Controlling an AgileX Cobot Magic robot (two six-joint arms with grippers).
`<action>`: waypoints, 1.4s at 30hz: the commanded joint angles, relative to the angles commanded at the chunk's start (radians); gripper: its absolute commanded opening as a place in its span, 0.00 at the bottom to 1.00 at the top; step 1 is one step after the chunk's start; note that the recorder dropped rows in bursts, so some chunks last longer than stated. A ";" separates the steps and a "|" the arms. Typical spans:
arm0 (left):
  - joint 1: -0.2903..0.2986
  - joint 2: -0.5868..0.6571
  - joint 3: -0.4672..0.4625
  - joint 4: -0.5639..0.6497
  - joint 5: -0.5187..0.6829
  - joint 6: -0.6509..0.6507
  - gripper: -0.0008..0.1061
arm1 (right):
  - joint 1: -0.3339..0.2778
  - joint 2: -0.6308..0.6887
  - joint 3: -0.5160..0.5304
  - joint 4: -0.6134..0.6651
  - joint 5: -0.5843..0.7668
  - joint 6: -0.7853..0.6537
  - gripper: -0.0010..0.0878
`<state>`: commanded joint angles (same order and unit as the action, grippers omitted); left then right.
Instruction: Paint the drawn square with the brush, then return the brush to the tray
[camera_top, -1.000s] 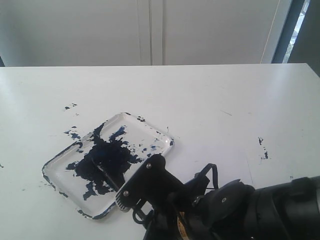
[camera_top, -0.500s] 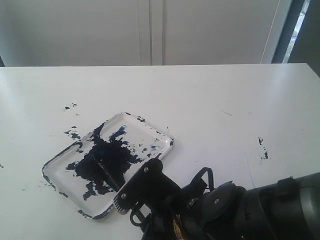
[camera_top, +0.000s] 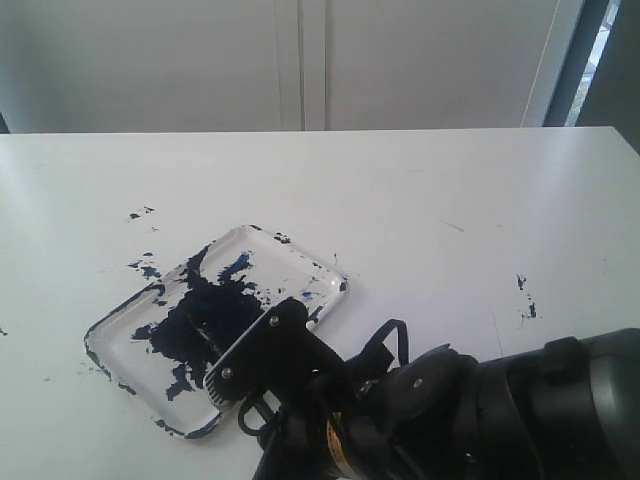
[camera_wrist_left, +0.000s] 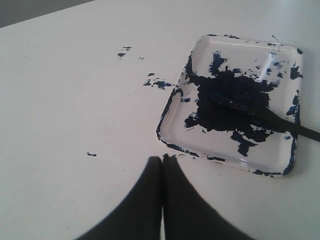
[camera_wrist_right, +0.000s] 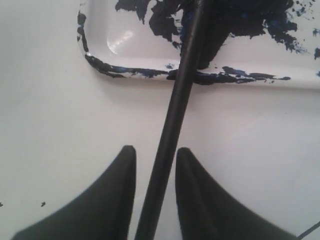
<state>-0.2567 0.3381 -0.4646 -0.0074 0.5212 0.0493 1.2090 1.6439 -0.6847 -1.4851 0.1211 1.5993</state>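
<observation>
The clear tray (camera_top: 122, 322), smeared with dark blue paint, lies left of centre on the white surface. The black brush (camera_top: 204, 338) rests in it, tip in the paint, with its handle (camera_wrist_right: 175, 115) running out over the rim (camera_wrist_right: 95, 56). My right gripper (camera_wrist_right: 155, 150) is open astride that handle just outside the tray, with a gap on each side. In the exterior view, the right gripper (camera_top: 242, 358) covers part of the tray's near right side. My left gripper (camera_wrist_left: 162, 159) is shut on nothing, high over the table. The drawn square is out of view.
Dark paint specks (camera_top: 140, 213) dot the white surface left of the tray, and more specks (camera_top: 525, 295) lie to the right. The bulky right arm (camera_top: 480, 420) fills the lower right of the exterior view. A wall stands behind the table's far edge.
My right gripper has slid left and forward over the tray's near right side, along the brush handle. Its jaws stay equally wide. The brush and tray have not moved.
</observation>
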 joint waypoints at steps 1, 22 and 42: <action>0.000 0.000 0.000 0.000 0.000 0.000 0.01 | 0.000 0.004 0.000 0.004 -0.007 0.000 0.32; 0.000 0.000 0.000 0.000 0.002 0.000 0.01 | 0.000 0.035 0.009 0.028 -0.018 0.000 0.48; 0.000 0.000 0.000 0.000 0.002 0.000 0.01 | 0.052 0.035 0.034 0.057 0.014 0.031 0.38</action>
<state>-0.2567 0.3381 -0.4646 -0.0071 0.5230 0.0493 1.2610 1.6794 -0.6510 -1.4285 0.1349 1.6301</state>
